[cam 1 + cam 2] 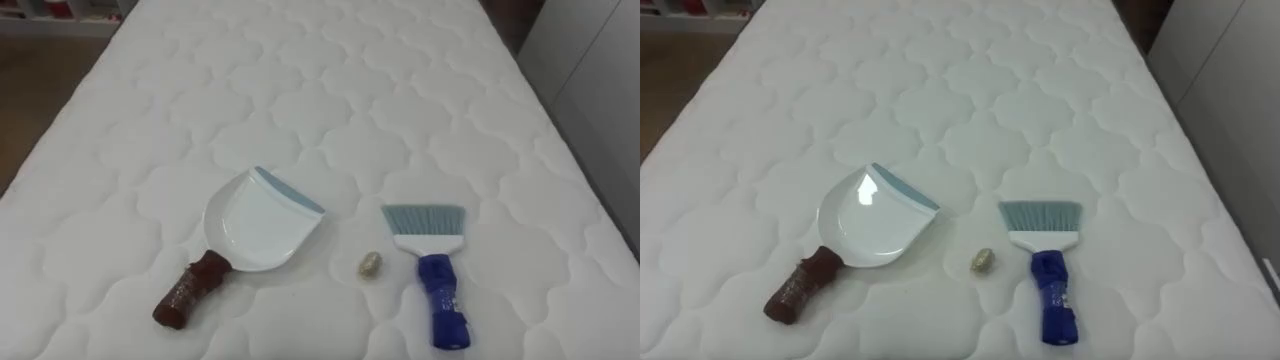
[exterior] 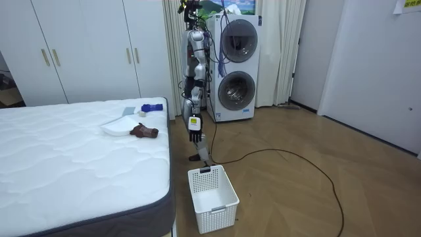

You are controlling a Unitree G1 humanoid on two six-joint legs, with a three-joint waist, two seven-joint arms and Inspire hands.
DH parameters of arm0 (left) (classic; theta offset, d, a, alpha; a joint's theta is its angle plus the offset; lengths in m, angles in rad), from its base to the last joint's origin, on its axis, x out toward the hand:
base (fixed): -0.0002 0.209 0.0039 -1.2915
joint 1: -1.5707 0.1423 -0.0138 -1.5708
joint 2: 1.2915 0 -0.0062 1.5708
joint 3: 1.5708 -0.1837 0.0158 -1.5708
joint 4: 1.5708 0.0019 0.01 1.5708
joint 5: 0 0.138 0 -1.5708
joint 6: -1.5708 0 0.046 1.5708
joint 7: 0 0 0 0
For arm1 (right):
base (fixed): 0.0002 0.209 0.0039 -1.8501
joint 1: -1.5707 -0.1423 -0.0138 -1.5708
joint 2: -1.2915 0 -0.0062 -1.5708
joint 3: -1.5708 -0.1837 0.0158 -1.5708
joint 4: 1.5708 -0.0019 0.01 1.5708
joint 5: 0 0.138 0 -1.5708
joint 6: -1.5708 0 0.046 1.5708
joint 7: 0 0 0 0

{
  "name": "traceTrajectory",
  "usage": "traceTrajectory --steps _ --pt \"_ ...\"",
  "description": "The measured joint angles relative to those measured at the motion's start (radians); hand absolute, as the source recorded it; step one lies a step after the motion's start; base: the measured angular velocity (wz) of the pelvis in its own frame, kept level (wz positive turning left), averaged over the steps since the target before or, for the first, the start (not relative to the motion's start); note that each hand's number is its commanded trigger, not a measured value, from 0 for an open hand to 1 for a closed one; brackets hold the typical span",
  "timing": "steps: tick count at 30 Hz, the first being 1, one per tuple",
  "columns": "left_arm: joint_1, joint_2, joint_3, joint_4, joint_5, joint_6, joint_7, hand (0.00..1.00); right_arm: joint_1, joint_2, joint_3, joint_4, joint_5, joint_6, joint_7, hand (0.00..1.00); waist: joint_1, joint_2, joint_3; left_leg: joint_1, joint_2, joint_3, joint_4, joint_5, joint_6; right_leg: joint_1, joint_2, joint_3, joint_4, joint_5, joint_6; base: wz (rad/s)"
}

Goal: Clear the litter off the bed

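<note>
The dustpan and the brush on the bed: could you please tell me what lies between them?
A small beige lump lies on the mattress between the dustpan and the brush, touching neither, as both eye views show.

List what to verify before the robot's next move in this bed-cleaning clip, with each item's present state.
1. Dustpan lying on the mattress, brown handle toward the robot: ok.
2. Brush lying beside it, blue handle toward the robot: ok.
3. Small beige lump between the two, apart from both: ok.
4. Tool in hand: not ok; left hand hangs beside the bed's edge.
5. Basket standing on the floor near the robot: ok.
</note>
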Motion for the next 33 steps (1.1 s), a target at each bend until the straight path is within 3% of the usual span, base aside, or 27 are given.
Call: traceTrajectory --steps 7,17,23,27,29,32,33 --pt "0.001 0.000 0.015 0.000 0.000 -0.006 0.000 0.00 -0.004 0.005 -0.018 0.003 0.003 -0.014 -0.006 0.00 0.003 -0.004 -0.0032 -0.004 0.000 0.000 0.005 0.000 0.000 0.000 0.000 -0.001 -0.001 -0.001 0.000 0.00" --pt "0.001 -0.002 0.040 -0.009 0.000 -0.020 0.044 0.00 -0.003 0.007 -0.036 -0.005 0.005 -0.021 -0.038 0.00 0.002 0.004 -0.0008 -0.005 -0.001 -0.003 0.000 0.000 0.000 -0.002 0.000 -0.001 -0.001 -0.003 0.000 0.00" --pt "0.020 -0.005 0.081 -0.030 -0.035 -0.034 0.160 0.00 -0.002 0.008 -0.038 -0.006 0.049 -0.048 -0.069 0.00 -0.001 0.002 -0.0012 -0.003 -0.001 -0.009 0.001 0.000 0.000 0.004 -0.001 -0.006 -0.002 -0.003 0.000 0.02" --pt "0.037 -0.006 0.135 -0.073 -0.049 -0.076 0.266 0.00 -0.002 0.008 -0.059 -0.004 0.083 -0.075 -0.104 0.00 0.000 -0.001 -0.0002 -0.004 -0.002 -0.016 0.000 0.000 0.000 0.004 -0.002 -0.014 -0.003 -0.003 0.000 0.06" --pt "0.043 -0.007 0.174 -0.118 -0.071 -0.094 0.320 0.00 -0.001 0.008 -0.077 -0.004 0.087 -0.095 -0.119 0.00 -0.002 -0.001 0.0000 -0.008 -0.002 -0.022 -0.003 0.000 0.000 0.005 -0.002 -0.024 -0.009 -0.003 0.000 0.12" --pt "0.063 -0.006 0.193 -0.310 -0.131 -0.126 0.410 0.00 0.004 0.008 -0.086 -0.021 0.098 -0.112 -0.124 0.00 0.002 -0.004 -0.0022 -0.020 -0.003 -0.039 0.000 0.001 -0.002 0.004 -0.002 -0.032 -0.017 0.000 -0.002 0.18" --pt "0.061 -0.005 0.192 -0.365 -0.149 -0.159 0.445 0.00 0.003 0.006 -0.086 -0.023 0.100 -0.121 -0.125 0.00 0.004 -0.002 -0.0034 -0.019 -0.003 -0.044 0.000 0.001 -0.002 0.007 -0.001 -0.033 -0.019 0.000 -0.002 0.07"
